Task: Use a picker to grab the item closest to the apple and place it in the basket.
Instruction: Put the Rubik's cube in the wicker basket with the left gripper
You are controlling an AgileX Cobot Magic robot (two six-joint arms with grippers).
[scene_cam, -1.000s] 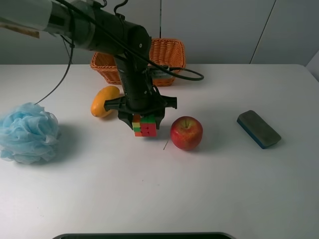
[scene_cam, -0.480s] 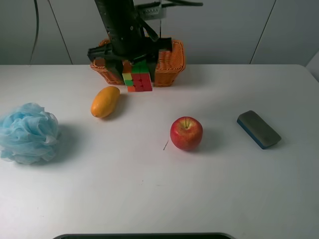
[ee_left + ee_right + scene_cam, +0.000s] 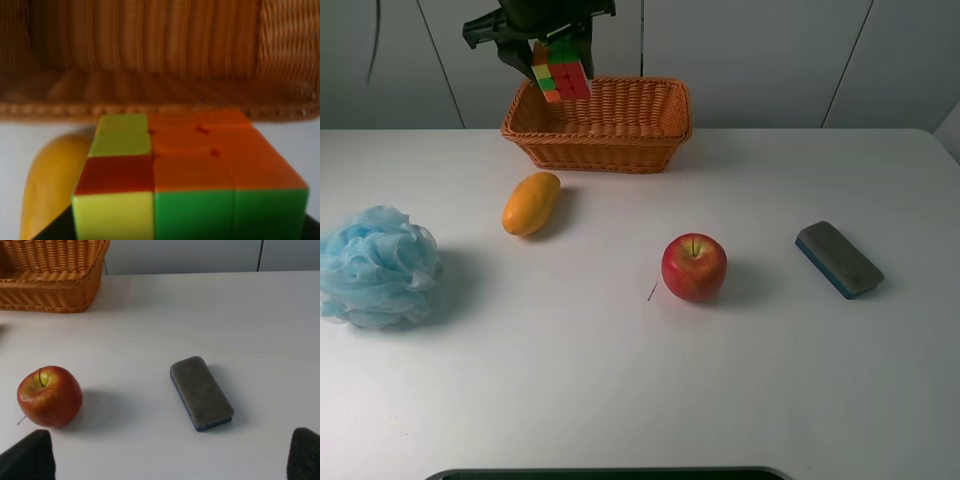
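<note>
My left gripper [image 3: 560, 62] is shut on a multicoloured puzzle cube [image 3: 561, 72] and holds it high, above the left part of the orange wicker basket [image 3: 665, 125]. In the left wrist view the cube [image 3: 190, 175] fills the lower middle of the frame, with the basket [image 3: 150, 65] beyond it. The red apple [image 3: 694, 267] sits on the white table right of centre; it also shows in the right wrist view [image 3: 49, 396]. My right gripper [image 3: 165, 460] shows only its two dark fingertips [image 3: 27, 457], wide apart, with nothing between them.
A yellow mango [image 3: 530, 203] lies in front of the basket's left end. A blue bath pouf [image 3: 375, 265] sits at the far left. A grey-and-blue eraser block [image 3: 838, 259] lies to the right of the apple.
My left gripper has lifted the cube from beside the apple and carried it back and up, to above the basket's left part. Nothing else moved.
</note>
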